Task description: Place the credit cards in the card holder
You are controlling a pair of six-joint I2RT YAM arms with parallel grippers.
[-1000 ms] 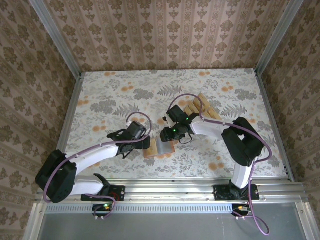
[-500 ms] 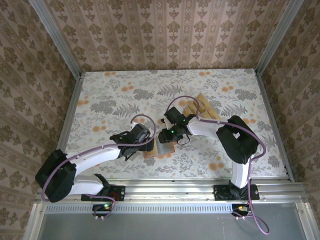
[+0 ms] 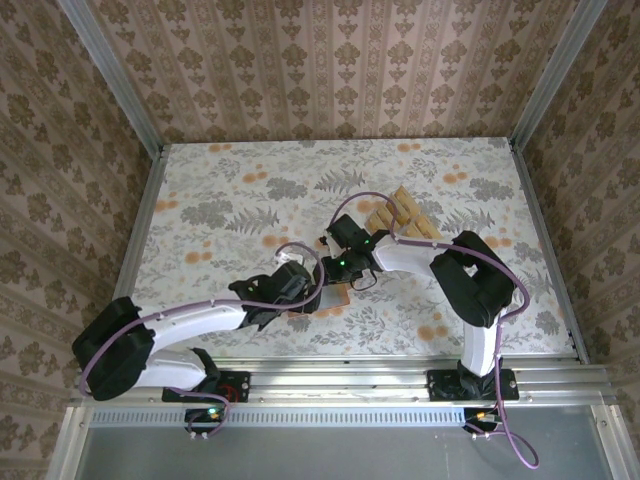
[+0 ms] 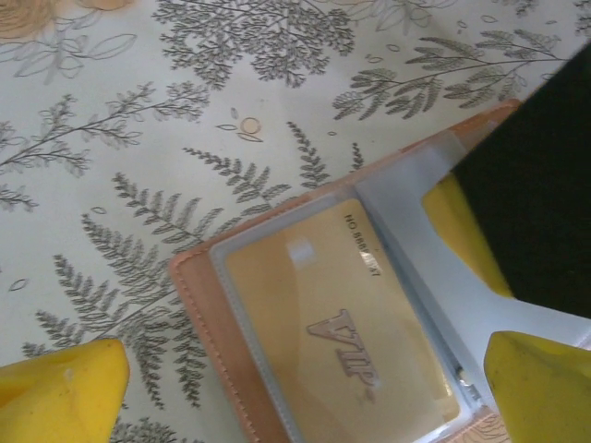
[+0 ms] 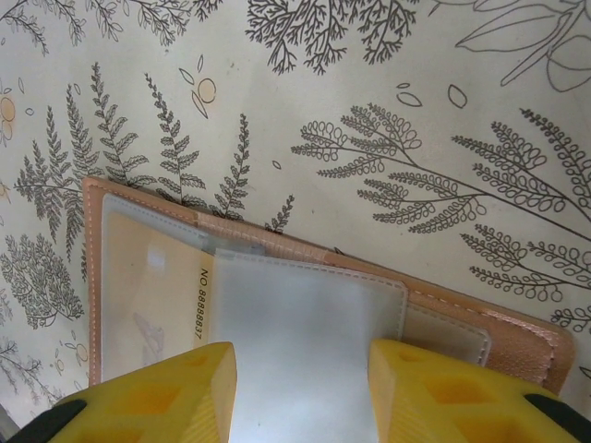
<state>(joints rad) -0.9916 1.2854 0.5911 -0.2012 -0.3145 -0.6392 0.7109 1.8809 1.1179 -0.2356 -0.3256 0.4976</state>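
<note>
The card holder [image 5: 522, 340] [image 3: 331, 298] lies open on the floral table; in the top view it is mostly hidden under both grippers. One golden credit card [image 4: 343, 325] marked VIP sits in its clear pocket. A greyish inner sleeve [image 5: 305, 318] rises between the fingers of my right gripper [image 5: 301, 399], which rests part open over it. My left gripper [image 4: 301, 392] hangs wide open just above the pocket holding the card, one finger on each side. More credit cards [image 3: 404, 215] lie fanned out behind the right gripper [image 3: 332, 270].
Patterned walls close the table at the back and both sides. A metal rail [image 3: 350, 378] runs along the near edge. Bare floral tabletop [image 3: 220, 190] stretches left of and behind the grippers.
My left arm has swung right and brought its open gripper over the card holder. The right gripper has stayed on the sleeve, shifting only slightly.
</note>
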